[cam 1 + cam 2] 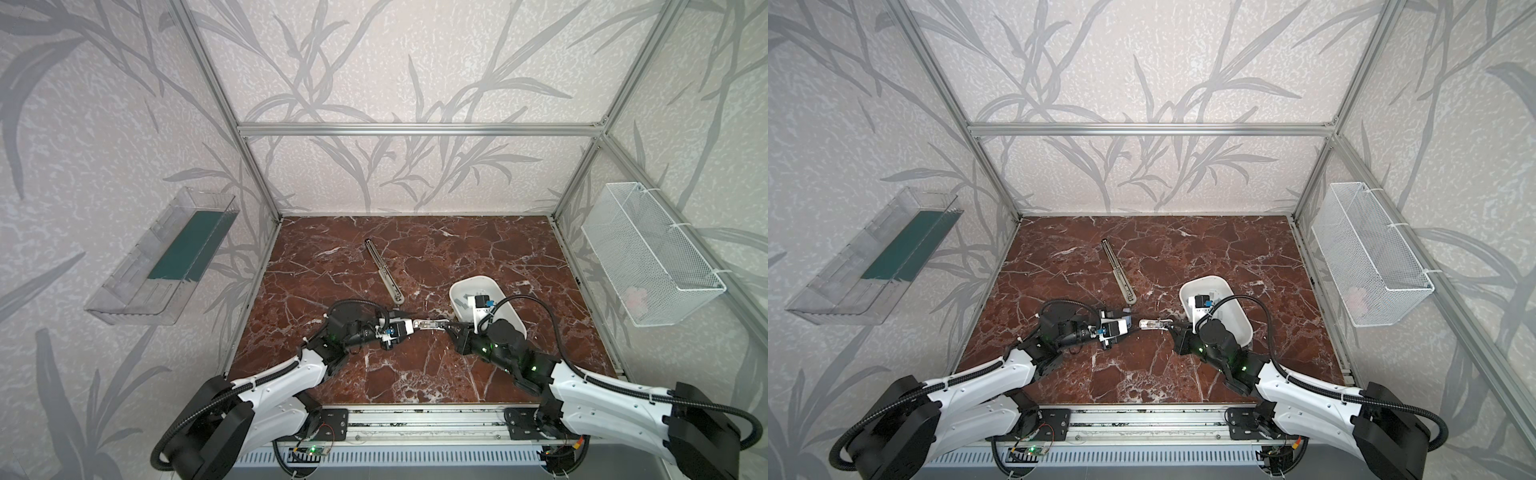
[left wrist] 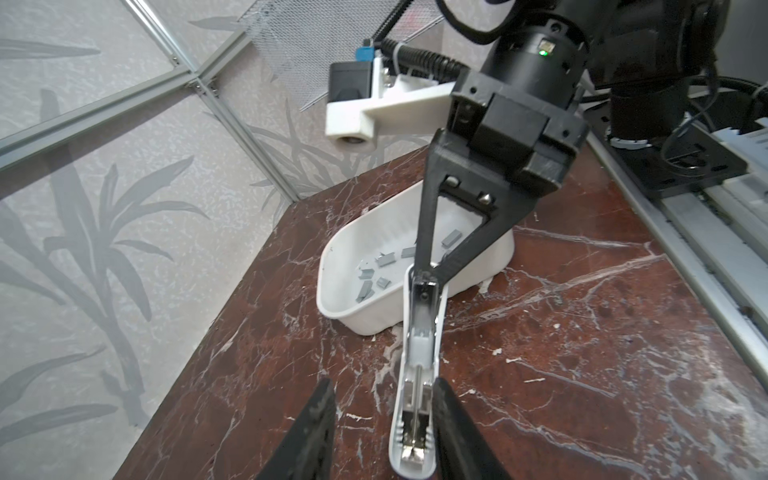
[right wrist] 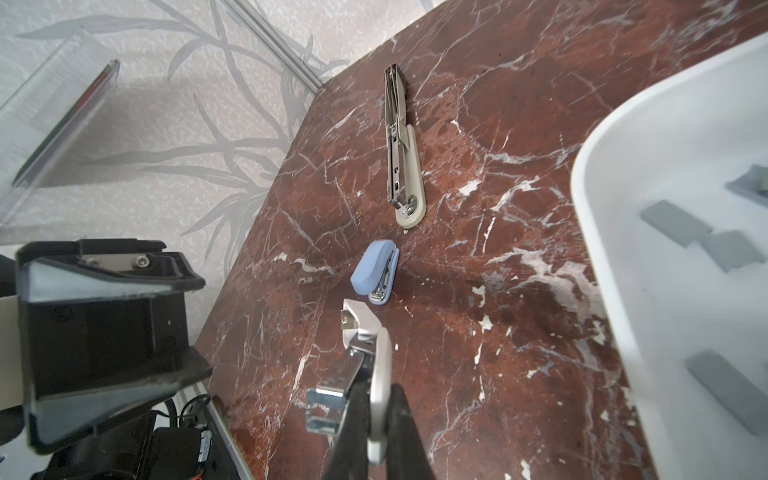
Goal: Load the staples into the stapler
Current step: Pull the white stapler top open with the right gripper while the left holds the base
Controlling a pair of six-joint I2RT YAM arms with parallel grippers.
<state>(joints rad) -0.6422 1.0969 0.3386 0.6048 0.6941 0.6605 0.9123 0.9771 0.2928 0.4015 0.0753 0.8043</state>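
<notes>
A small pale grey stapler [image 1: 428, 324] [image 1: 1152, 323] is held well above the marble table, its lid swung open and its metal magazine [image 2: 415, 390] bared. My right gripper [image 3: 379, 388] [image 1: 444, 326] is shut on one end of the stapler [image 3: 380, 361]. My left gripper [image 2: 384, 386] [image 1: 415, 326] stands open short of the other end of the stapler [image 2: 417, 374]; neither finger touches it. Several grey staples [image 2: 374, 274] [image 3: 675, 222] lie loose in a white tray [image 2: 365, 316] [image 1: 457, 291] behind the right gripper.
A long beige stapler [image 1: 384, 270] [image 3: 405, 166] lies opened flat further back. A small blue stapler [image 3: 370, 266] lies beside the left gripper. On the left wall hangs a clear shelf [image 1: 166, 257], on the right wall a wire basket [image 1: 652, 257].
</notes>
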